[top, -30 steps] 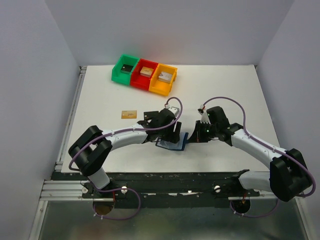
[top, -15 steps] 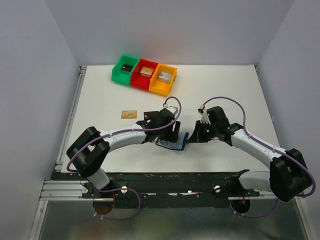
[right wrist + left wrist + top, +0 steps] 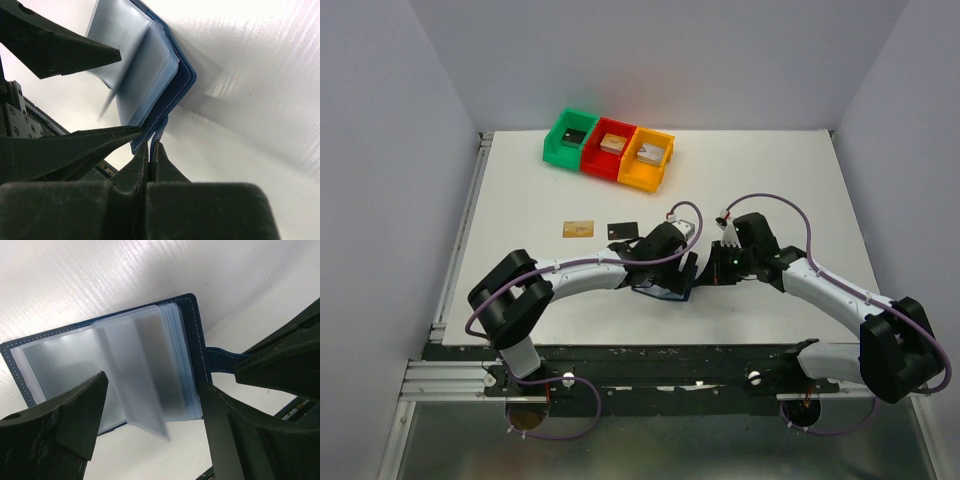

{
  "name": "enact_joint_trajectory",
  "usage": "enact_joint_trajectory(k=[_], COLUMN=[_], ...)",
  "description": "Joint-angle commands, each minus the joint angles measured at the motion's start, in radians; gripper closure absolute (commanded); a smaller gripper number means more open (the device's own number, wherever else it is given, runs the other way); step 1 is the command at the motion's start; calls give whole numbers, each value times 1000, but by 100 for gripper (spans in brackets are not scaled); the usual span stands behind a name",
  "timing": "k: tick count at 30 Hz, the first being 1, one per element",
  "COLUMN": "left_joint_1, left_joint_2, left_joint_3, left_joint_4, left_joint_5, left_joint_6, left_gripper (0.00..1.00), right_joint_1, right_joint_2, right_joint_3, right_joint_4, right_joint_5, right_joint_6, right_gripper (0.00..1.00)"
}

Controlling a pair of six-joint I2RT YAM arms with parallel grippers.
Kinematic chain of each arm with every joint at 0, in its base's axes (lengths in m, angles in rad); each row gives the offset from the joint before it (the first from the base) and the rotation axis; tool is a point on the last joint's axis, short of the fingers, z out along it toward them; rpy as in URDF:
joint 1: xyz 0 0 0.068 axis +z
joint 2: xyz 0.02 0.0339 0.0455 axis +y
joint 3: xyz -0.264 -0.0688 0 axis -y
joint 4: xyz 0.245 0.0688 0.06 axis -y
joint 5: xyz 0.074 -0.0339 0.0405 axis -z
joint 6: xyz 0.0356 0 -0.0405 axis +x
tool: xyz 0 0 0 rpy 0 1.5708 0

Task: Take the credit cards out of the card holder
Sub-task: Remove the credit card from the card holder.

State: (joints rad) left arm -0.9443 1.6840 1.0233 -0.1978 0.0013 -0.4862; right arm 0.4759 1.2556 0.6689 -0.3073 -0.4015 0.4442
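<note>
The right hand pinches the card holder at its 3 o'clock edge; the left hand straddles it, spread.

The card holder is showing stitched, leather-like covers and frosted, semi-glossy plastic sleeves; the table is looking matt and faintly ribbed.
</note>
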Motion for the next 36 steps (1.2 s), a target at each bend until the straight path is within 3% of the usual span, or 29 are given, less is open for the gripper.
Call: enact_joint_trajectory(k=[1,13,36], left_joint_1=[-5,-5,-5], left_joint_2=[-15,-73,3], left_joint_3=[26,4,24], left_joint_4=[-22,-43,-52], left_joint_5=[6,-113,-47], left_joint_6=[18,5,21], left_gripper=[12,9,14], right_joint_1=[-2,-2,-3], right_joint_2=[-2,-10,-39], right_joint_3=[1,-5,-6], right_joint_4=[4,5,-15], right_joint_5=[15,16,49], right_joint_6=[-7,-7,1], right_gripper=[100,99,100])
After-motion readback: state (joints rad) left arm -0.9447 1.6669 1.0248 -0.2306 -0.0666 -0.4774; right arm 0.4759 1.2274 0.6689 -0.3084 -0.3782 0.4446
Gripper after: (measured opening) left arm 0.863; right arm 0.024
